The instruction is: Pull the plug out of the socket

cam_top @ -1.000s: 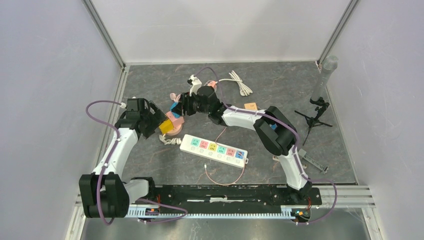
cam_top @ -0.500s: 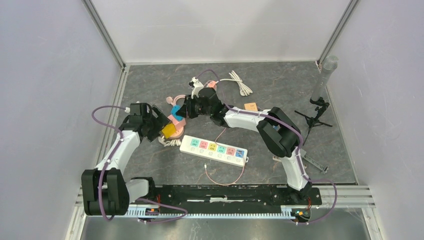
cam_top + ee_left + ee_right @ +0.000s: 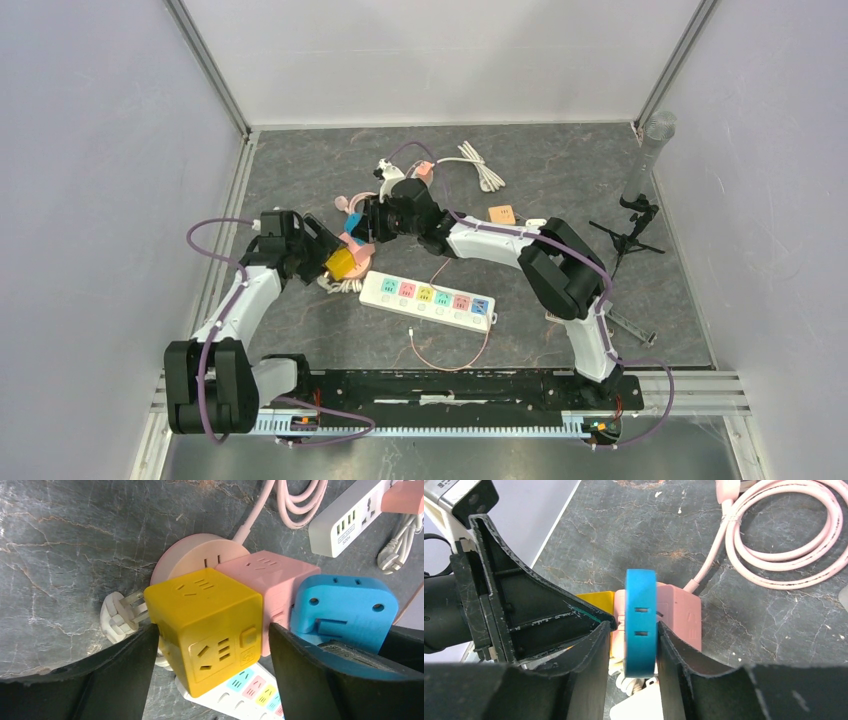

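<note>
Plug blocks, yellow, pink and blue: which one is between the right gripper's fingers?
The blue adapter, pinched across its flat faces by the right gripper. The yellow cube sits inside the open left gripper; the pink cube is in neither.

The blue plug (image 3: 345, 605), a flat adapter with rounded corners, is sitting flush against a side face of the pink socket cube (image 3: 272, 577), at its 3 o'clock in the left wrist view. A yellow socket cube (image 3: 205, 625) is adjoining the pink one at 8 o'clock. The cluster is lying toward 9 o'clock in the overhead view.
</note>
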